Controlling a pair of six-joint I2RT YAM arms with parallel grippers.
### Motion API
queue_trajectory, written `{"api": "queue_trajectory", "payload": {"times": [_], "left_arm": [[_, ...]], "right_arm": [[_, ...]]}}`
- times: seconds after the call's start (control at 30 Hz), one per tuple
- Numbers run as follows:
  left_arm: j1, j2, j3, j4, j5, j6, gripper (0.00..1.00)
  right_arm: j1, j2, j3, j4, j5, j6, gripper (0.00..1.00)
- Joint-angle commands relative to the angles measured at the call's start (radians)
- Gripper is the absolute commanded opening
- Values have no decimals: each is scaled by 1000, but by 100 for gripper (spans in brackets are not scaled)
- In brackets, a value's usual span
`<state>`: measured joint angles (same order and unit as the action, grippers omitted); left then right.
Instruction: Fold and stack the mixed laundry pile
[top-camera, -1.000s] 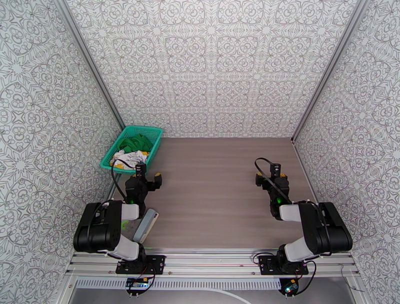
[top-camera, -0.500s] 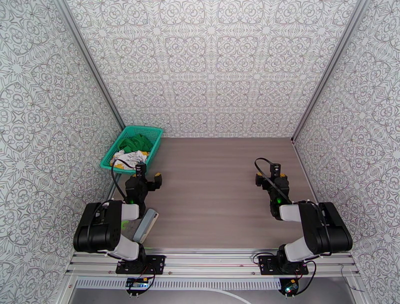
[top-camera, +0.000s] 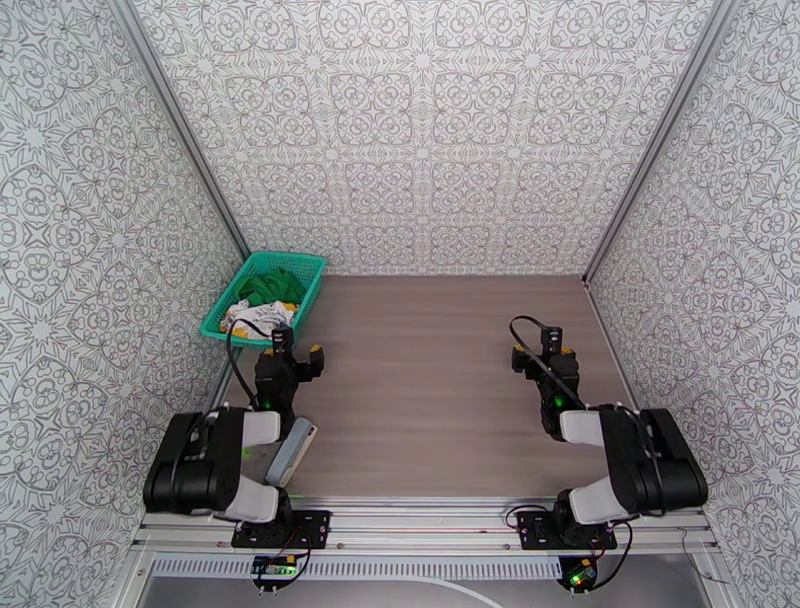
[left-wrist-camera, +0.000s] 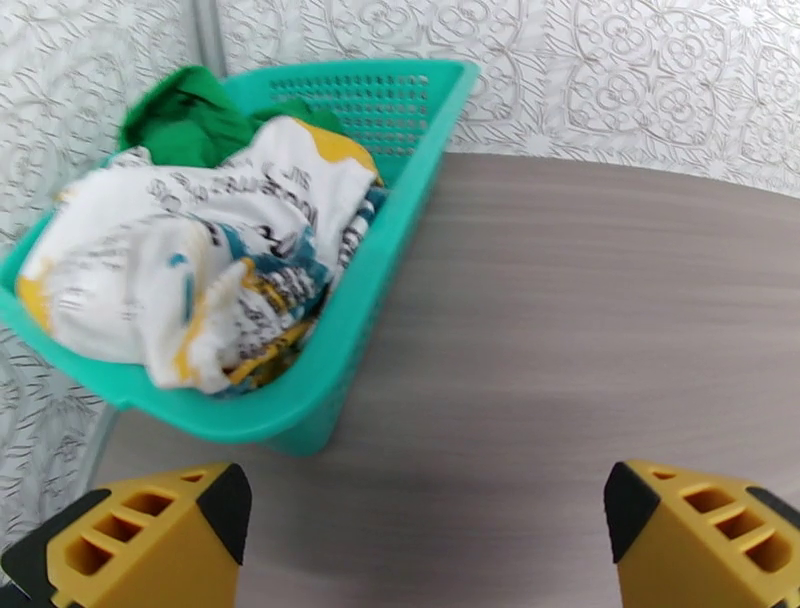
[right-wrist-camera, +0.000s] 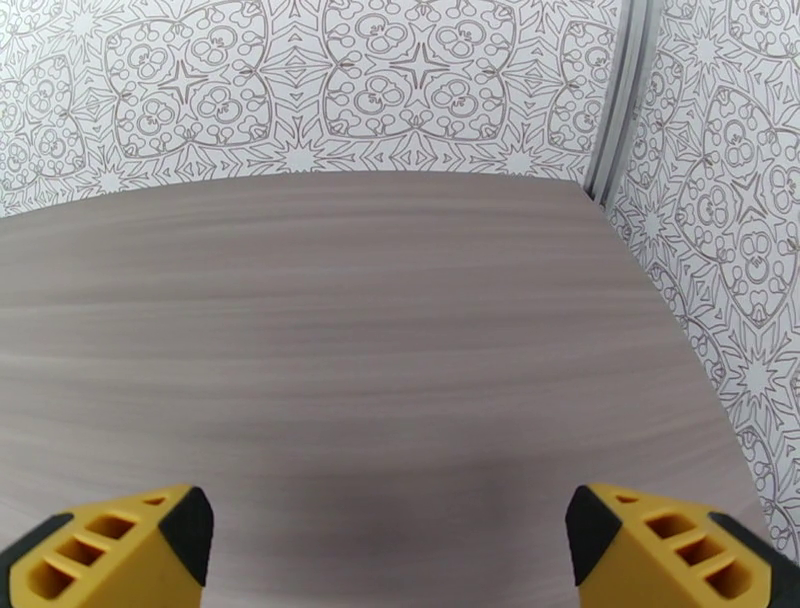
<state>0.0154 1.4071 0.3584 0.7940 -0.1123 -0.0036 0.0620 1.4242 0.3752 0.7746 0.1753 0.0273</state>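
Laundry pile (left-wrist-camera: 200, 250) in basket (left-wrist-camera: 392, 262), far left on table (left-wrist-camera: 600, 330)

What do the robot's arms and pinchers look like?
The left arm and right arm are chunky, black with white joints. The left gripper and right gripper each have two yellow fingers with black tips and little slots. A black cable loops by each wrist, and small green lights glow there.
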Motion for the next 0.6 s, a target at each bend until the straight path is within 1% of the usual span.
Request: {"api": "queue_trajectory", "payload": {"times": [0.0,0.07,0.1,0.13,0.17,0.2,0.23,0.3,0.33,0.4,0.57], "left_arm": [[-31,-145,59,-251,-200,-70,99],[-56,-216,75,-366,-234,-117,99],[-84,-253,82,-420,-256,-107,99],[-111,-294,92,-486,-290,-112,99],[-122,-330,100,-541,-289,-129,99],[-115,-369,116,-615,-258,-191,99],[-67,-401,142,-698,-169,-275,99],[69,-402,223,-875,7,-428,99],[128,-379,274,-955,55,-479,95],[188,-324,368,-1088,108,-480,89],[210,-132,627,-1287,97,-395,84]], "right_arm": [[18,-163,77,-258,91,46,99],[20,-210,137,-404,85,87,99],[21,-224,164,-457,87,137,99],[21,-239,192,-523,86,222,99],[19,-248,226,-599,63,279,99],[19,-253,266,-679,-9,308,99],[19,-252,295,-724,-104,316,98],[21,-235,332,-774,-249,346,92],[22,-221,355,-814,-285,363,90],[28,-192,396,-872,-332,368,87],[52,-135,499,-1001,-366,346,84]]}}
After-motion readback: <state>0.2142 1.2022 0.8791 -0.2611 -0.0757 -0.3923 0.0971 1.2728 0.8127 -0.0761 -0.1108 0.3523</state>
